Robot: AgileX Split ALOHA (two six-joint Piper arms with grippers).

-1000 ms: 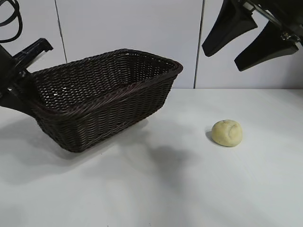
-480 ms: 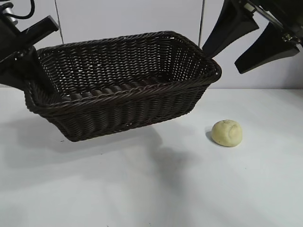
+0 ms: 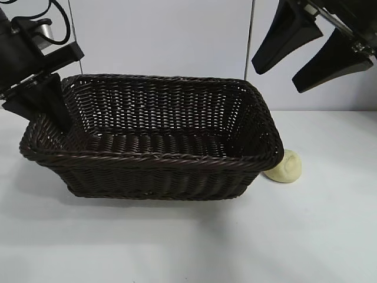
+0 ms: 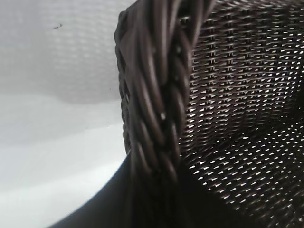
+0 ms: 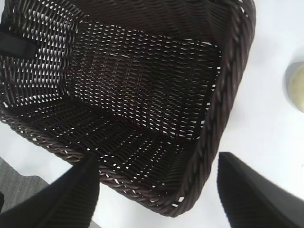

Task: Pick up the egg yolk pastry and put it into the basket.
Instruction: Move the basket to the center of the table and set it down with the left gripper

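So the basket (image 3: 153, 138) is the big thing here, dark woven wicker with a braided rim, held above the white desk (image 3: 194, 242) and taking up most of the exterior view. Everything else is easiest to place off it.

The left tool (image 3: 50, 100) is clamped on the basket's short end wall at the far-left corner, one finger running down inside the weave. The left wrist view is basically all braided rim (image 4: 156, 95) right up against the lens, with the dark finger below it, so that grip looks solid.

The egg yolk pastry (image 3: 287, 167) is on the desk just beside the basket's opposite short end, outside it. From the exterior view the flared rim overlaps part of it, so I can't say whether the two are actually touching. The right wrist view catches only a pale sliver of it (image 5: 297, 85) off past the basket's end wall (image 5: 228, 95), with a strip of bare desk showing between them there.

The right tool (image 3: 312, 47) is up in the air above that same end of the basket and above the pastry, fingers spread wide apart and holding nothing. From its own camera you look straight down between the two dark fingers (image 5: 71, 194) into the basket's interior.
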